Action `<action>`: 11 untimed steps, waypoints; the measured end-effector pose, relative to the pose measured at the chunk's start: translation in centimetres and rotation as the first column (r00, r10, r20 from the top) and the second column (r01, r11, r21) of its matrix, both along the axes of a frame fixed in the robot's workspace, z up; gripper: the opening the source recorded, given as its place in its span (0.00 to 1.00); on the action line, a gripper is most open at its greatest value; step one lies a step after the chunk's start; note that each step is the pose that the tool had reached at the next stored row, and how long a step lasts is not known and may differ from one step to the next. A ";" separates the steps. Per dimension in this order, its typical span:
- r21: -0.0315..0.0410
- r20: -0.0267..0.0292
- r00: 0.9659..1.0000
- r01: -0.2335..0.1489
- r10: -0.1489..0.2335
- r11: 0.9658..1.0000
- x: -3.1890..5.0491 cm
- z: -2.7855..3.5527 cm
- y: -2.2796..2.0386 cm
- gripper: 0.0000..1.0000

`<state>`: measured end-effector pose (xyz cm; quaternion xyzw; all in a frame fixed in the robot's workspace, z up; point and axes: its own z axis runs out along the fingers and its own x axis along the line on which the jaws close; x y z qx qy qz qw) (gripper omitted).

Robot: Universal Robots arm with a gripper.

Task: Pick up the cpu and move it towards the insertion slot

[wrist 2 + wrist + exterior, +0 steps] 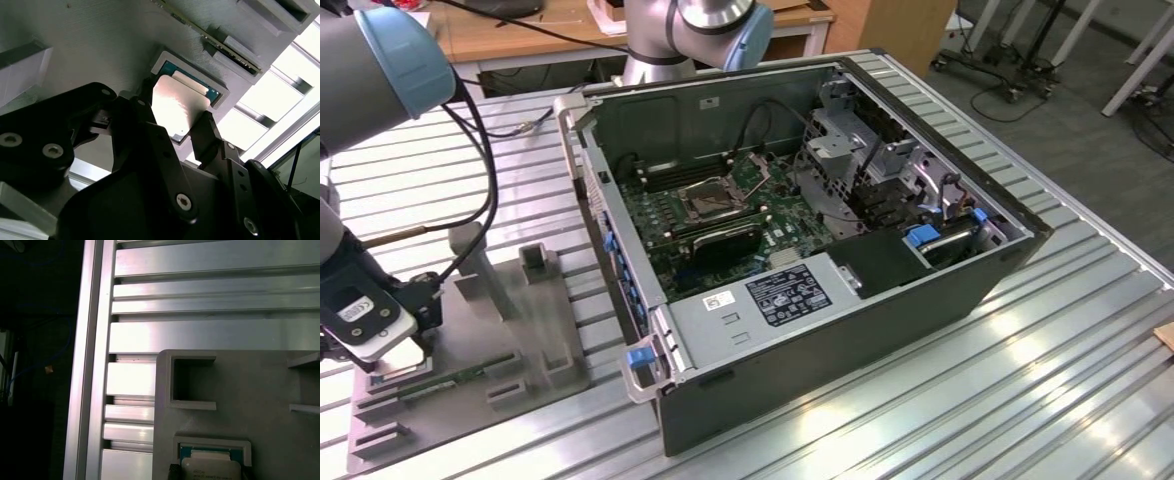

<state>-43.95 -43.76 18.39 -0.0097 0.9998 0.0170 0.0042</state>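
Down on the grey tray (100, 45) at the exterior view's left, we see the claw (176, 114) clamped on two opposite edges of the cpu (172, 102), which sits in its pocket, well apart from the insertion slot (715, 197).

label (787, 295) print unreadable, no legible text

One tabletop (1067, 390) carries one open computer case (854, 340) and one grey tray (454, 415). The case holds one green motherboard (774, 235) with one insertion slot (716, 197). The tray bears one memory stick (447, 381). Both wrist views show one cpu (175, 107) (210, 469). There are two robot arms (380, 55), one with one claw (177, 107) and two fingers (212, 135).
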 end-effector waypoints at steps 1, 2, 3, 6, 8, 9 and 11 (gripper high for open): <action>0.000 0.000 1.000 0.000 0.000 1.000 0.00 0.00 0.00 0.54; 0.000 0.000 1.000 0.000 0.000 1.000 0.00 -0.01 0.00 0.54; 0.000 0.000 1.000 0.000 0.000 1.000 0.00 -0.01 0.00 0.54; 0.000 0.001 1.000 0.000 0.000 1.000 0.01 0.10 0.00 0.54; 0.000 0.000 1.000 0.000 0.000 1.000 0.00 0.34 0.00 0.54; 0.000 0.000 1.000 0.000 0.000 1.000 0.00 0.41 0.00 0.54; 0.000 0.000 1.000 0.000 0.000 1.000 0.00 0.62 0.00 0.54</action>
